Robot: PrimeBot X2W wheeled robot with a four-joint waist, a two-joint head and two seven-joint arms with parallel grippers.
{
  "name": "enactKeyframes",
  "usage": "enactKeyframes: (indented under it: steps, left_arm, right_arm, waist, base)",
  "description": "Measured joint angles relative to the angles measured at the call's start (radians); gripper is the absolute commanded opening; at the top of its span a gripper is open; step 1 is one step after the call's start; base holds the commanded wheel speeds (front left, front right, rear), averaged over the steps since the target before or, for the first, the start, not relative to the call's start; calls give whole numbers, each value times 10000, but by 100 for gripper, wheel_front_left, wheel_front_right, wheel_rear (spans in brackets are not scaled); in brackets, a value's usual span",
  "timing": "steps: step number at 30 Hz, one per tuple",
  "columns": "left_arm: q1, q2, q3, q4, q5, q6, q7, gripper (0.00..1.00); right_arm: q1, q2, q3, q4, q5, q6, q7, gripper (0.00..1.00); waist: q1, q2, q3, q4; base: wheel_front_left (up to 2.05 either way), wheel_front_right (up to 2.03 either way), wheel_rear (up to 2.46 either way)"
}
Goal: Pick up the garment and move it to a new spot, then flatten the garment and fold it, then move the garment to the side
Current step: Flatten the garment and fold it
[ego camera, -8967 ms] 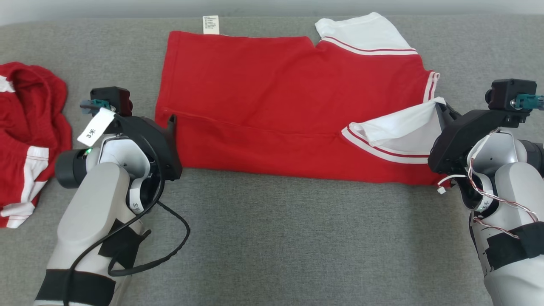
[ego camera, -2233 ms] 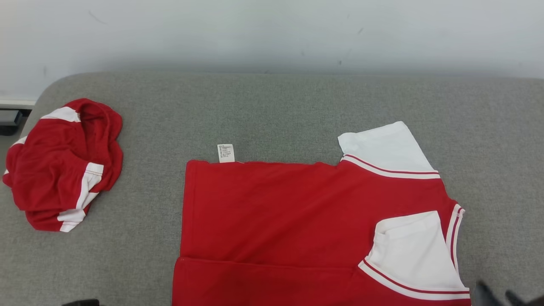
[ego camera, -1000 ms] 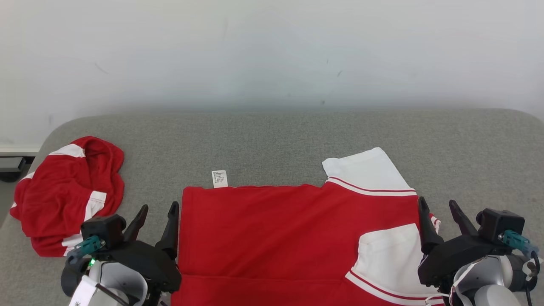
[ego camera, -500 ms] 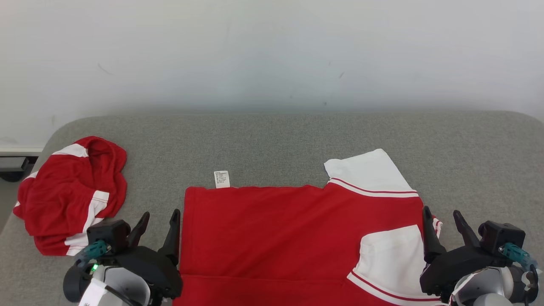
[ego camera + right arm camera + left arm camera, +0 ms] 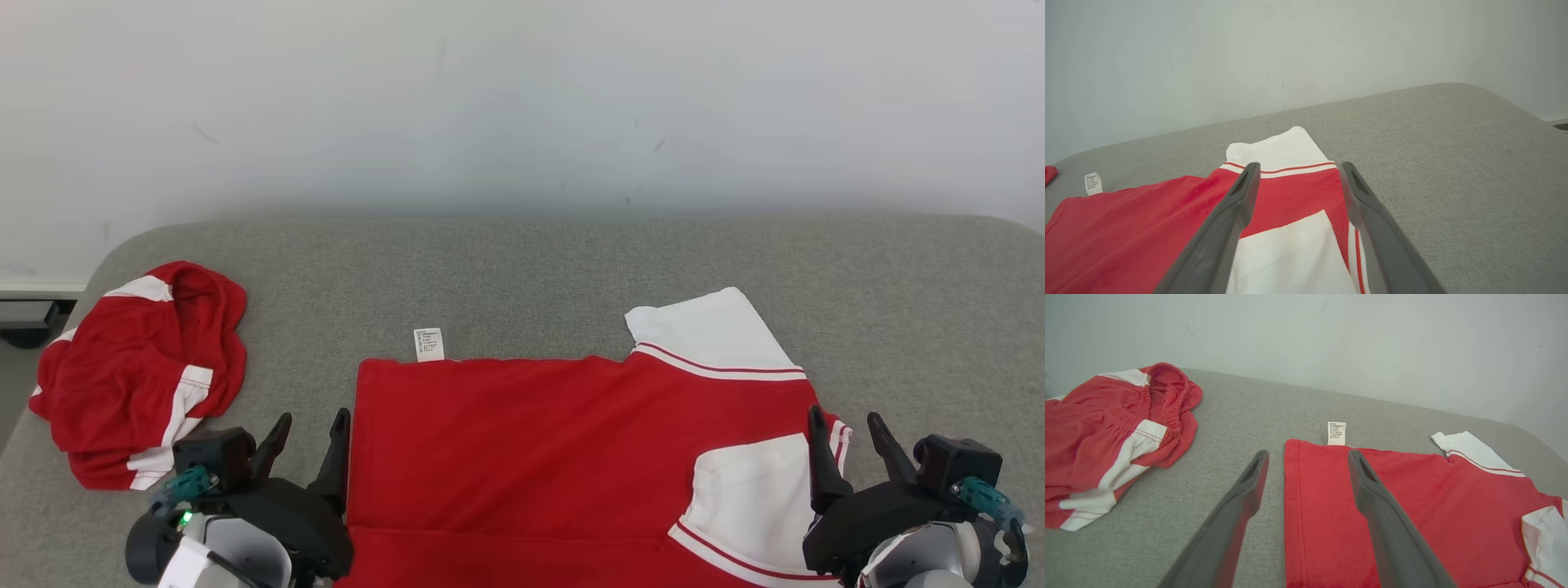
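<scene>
Two grippers down at the near edge, both gaping wide and gripping nothing. Red-and-white garment (image 5: 531, 441) flat on the grey cushion (image 5: 522, 261), near strip folded over, care tag (image 5: 429, 344) poking out the far side. Left gripper (image 5: 313, 418) straddling its left hem, right gripper (image 5: 843, 416) over the folded-in white sleeve (image 5: 755, 490), crumpled red shorts (image 5: 131, 367) well off to the left.

back strip: bare worktop (image 5: 522, 261) btw shirt (image 5: 522, 441) & wall (image 5: 522, 106), open full width
left gap: bare strip btw shirt & shorts (image 5: 139, 367); left gripper (image 5: 313, 416) in it, fingers spread
right side: bare past shirt's sleeve; right gripper (image 5: 843, 413) at that edge, fingers spread
obstacles: shorts heap far left; wall behind; small label (image 5: 429, 344) at shirt's far edge
</scene>
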Motion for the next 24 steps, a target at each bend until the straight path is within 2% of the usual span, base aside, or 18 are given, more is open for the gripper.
enactKeyframes:
  steps: [8, 17, 24]
  left_arm:
    - [0, -52, -29, 21, -2, -10, 0, 100]
    - [-344, -54, -257, -21, 15, -186, 238, 100]
    - [-1436, -151, -393, 61, 56, -351, 966, 100]
  right_arm:
    - [-42, 6, 6, 105, 58, 6, -165, 100]
    - [-471, -180, -42, -107, 59, 176, -153, 100]
    - [-1274, -646, -127, -140, 268, 309, 792, 100]
  waist:
    - [0, 0, 62, 25]
    - [-1, 0, 450, 60]
    - [1, 1, 1119, 151]
  base:
    - [0, 0, 0]
    - [0, 0, 0]
    - [0, 0, 0]
